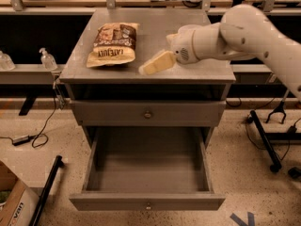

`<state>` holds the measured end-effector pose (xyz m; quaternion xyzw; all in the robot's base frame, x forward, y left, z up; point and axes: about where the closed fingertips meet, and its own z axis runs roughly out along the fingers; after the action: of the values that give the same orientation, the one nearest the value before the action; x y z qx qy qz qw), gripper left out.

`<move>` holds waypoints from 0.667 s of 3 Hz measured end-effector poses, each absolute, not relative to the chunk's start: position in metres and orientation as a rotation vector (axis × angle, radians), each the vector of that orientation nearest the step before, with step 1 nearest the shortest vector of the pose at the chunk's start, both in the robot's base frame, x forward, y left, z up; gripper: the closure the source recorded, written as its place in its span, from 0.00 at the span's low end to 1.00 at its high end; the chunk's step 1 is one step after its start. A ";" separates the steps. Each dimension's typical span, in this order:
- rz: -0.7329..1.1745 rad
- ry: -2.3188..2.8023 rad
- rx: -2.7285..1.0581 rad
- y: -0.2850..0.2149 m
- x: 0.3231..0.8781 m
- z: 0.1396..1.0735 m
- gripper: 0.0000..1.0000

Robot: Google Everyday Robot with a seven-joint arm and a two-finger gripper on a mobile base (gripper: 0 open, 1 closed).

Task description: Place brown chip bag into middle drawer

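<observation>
The brown chip bag (113,44) lies flat on the left half of the grey cabinet top (197,69), lettering facing up. My gripper (155,63) hovers low over the cabinet top just right of the bag's lower right corner, pointing left toward it and holding nothing. My white arm reaches in from the right. The middle drawer (148,168) is pulled fully out below, with a bare floor and a small knob on its narrow front.
A closed drawer front with a knob (147,113) sits above the open drawer. A clear pump bottle (48,59) stands on a shelf at left. A cardboard box (14,206) and a black pole (47,192) lie bottom left. A black stand base (265,142) is at right.
</observation>
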<state>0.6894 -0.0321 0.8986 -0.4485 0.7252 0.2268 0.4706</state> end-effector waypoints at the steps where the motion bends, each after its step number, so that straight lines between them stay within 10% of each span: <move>1: 0.562 1.705 -1.061 0.013 0.709 0.901 0.00; 2: 0.568 1.660 -1.047 0.053 0.728 0.900 0.00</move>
<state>0.7277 0.0532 0.8996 -0.4371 0.6929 0.2373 0.5220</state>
